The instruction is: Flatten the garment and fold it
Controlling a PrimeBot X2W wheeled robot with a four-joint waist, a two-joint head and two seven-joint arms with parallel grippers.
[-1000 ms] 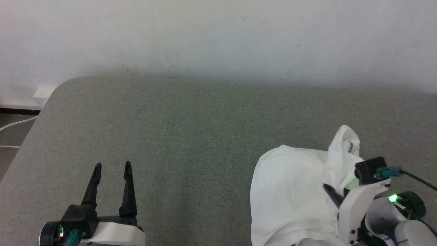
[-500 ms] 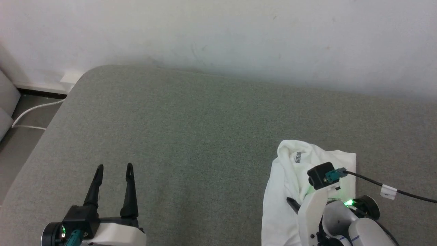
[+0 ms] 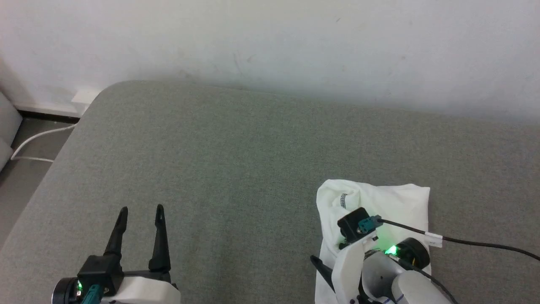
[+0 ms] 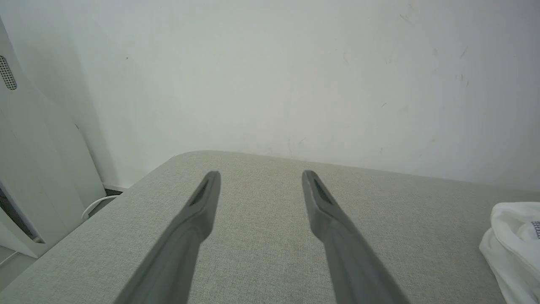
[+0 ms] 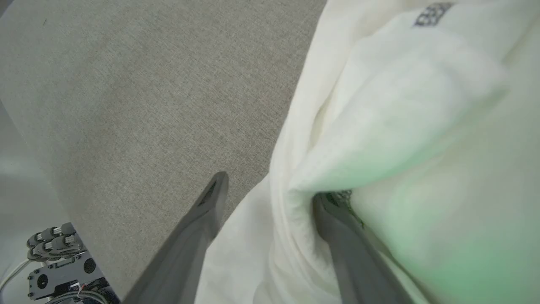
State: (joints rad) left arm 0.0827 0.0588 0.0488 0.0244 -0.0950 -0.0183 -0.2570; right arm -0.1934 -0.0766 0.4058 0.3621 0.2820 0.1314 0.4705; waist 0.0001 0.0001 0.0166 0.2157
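Straddling a fold of the shirt point(image 3: 392, 202), my right gripper point(image 5: 270, 188) has its fingers apart, pinching nothing. The shirt lies bunched on the pad point(image 3: 236, 160), near right. My left gripper point(image 3: 141, 208) hangs open, far off, ready to help spread it, I think.

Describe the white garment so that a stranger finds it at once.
Look at the wide grey-green fabric surface below the pale wall. At its right front, by the right end effector, lies a crumpled white cloth garment. Its dark grey zigzag stitching sets it apart.

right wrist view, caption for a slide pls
Open right gripper straddling a fold of the bunched white garment on the grey fabric surface.
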